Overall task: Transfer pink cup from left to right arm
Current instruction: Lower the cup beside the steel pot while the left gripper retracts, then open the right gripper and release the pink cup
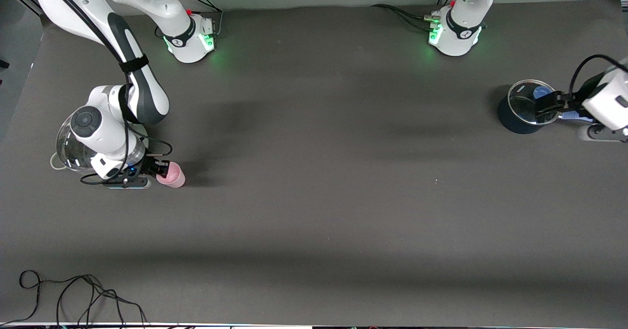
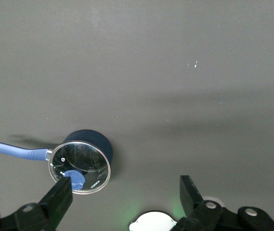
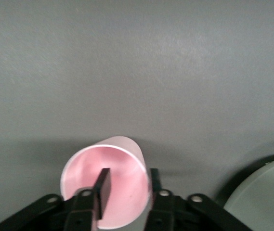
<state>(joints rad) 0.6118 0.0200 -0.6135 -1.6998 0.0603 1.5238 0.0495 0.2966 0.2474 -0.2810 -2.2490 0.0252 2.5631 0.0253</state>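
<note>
The right hand (image 3: 124,192) is opening around the pink cup's (image 3: 109,180) rim wall; it looks light, stiff, slippery plastic. The left hand (image 2: 124,197) waits spread above the pot (image 2: 81,161).

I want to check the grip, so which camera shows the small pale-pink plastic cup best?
The right wrist view: the pale-pink plastic cup is large in it, with one finger of the right claw inside the rim and one outside. The front view shows it small on the table at that claw. The left wrist view misses it.
</note>
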